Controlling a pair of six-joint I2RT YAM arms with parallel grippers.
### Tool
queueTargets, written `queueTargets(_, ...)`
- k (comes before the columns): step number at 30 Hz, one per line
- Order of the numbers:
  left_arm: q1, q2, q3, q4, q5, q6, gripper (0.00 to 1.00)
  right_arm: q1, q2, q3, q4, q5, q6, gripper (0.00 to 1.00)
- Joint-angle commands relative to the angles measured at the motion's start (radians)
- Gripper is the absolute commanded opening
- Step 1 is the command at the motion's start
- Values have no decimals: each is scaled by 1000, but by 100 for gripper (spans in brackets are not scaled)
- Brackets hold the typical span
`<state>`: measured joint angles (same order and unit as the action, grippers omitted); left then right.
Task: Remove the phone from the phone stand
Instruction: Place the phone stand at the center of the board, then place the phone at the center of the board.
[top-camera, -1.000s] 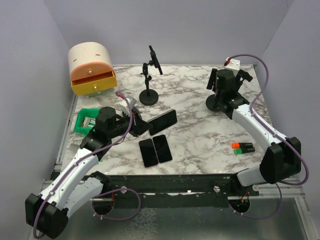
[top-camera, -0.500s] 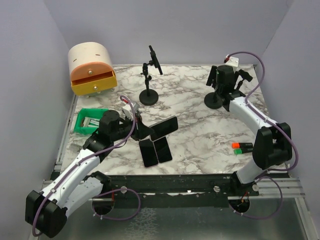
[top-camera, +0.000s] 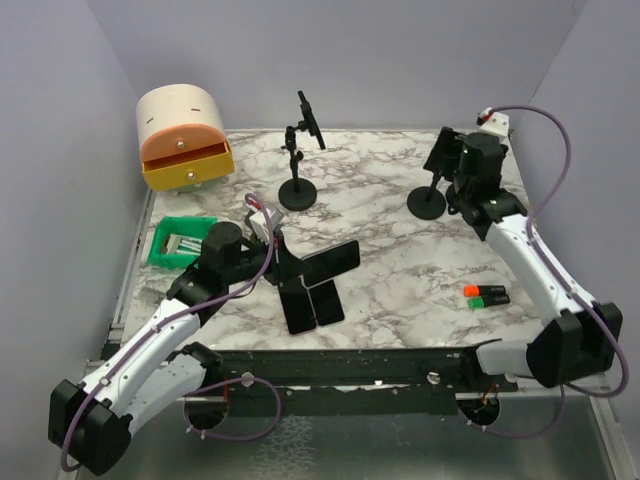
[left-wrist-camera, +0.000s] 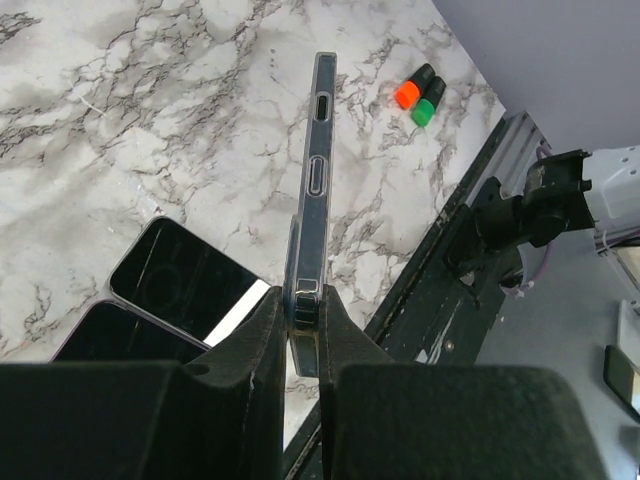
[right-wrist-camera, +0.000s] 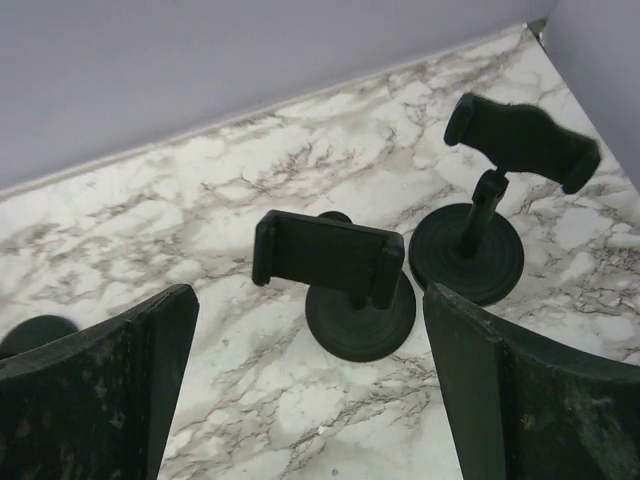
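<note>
Left gripper: closed firmly on one short end of the phone, which stands on its thin edge, lifted above the table.
Phone, place: in the top view near the middle of the marble table, a little toward 7 o'clock, well apart from all three stands.
Flat phones: two of them lie side by side at 6 o'clock from the held phone. From above its lower end overlaps them, and I cannot tell whether it touches them.
Right gripper: the fingers are spread wide with nothing between them. It is at 2 o'clock on the table, just beside the right stands.
Left stand: at 11 o'clock, upright on its round base, with the clamp tilted.
Right stands: two, at 2 o'clock. One base is plain to see, but the tops are partly hidden by the arm.
Highlighters: one orange and one green, touching each other, at 4 o'clock.
Drawer box: in the 10 o'clock corner, with its yellow drawer sticking out a little.
</note>
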<state>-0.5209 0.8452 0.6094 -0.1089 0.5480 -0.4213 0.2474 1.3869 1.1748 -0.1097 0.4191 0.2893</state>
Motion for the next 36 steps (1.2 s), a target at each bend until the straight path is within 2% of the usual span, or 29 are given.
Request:
queueTargets(1, -7, -47, 51, 25, 58, 16, 0, -1, -190, 18, -158, -67, 3, 100)
queueTargets(4, -10, -58, 57, 15, 92, 32, 0, 0, -316, 20, -208, -255, -50, 100)
queueTargets(8, -21, -65, 58, 15, 144, 64, 0, 34, -452, -37, -174, -726, -96, 96)
queueTargets(12, -75, -53, 75, 20, 237, 101, 0, 95, -475, -96, -93, -1167, -86, 94)
queueTargets(14, -113, -63, 82, 19, 263, 125, 0, 138, -457, -118, -93, -1280, -104, 94)
queueTargets(22, -164, -183, 85, -5, 319, 254, 0, 264, -367, -150, -242, -1378, -212, 96)
queueTargets(25, -176, -175, 106, -45, 313, 294, 0, 310, -330, -140, -328, -1365, -257, 93)
queueTargets(36, -201, -114, 161, -96, 278, 339, 0, 423, -339, -188, -416, -1316, -274, 85)
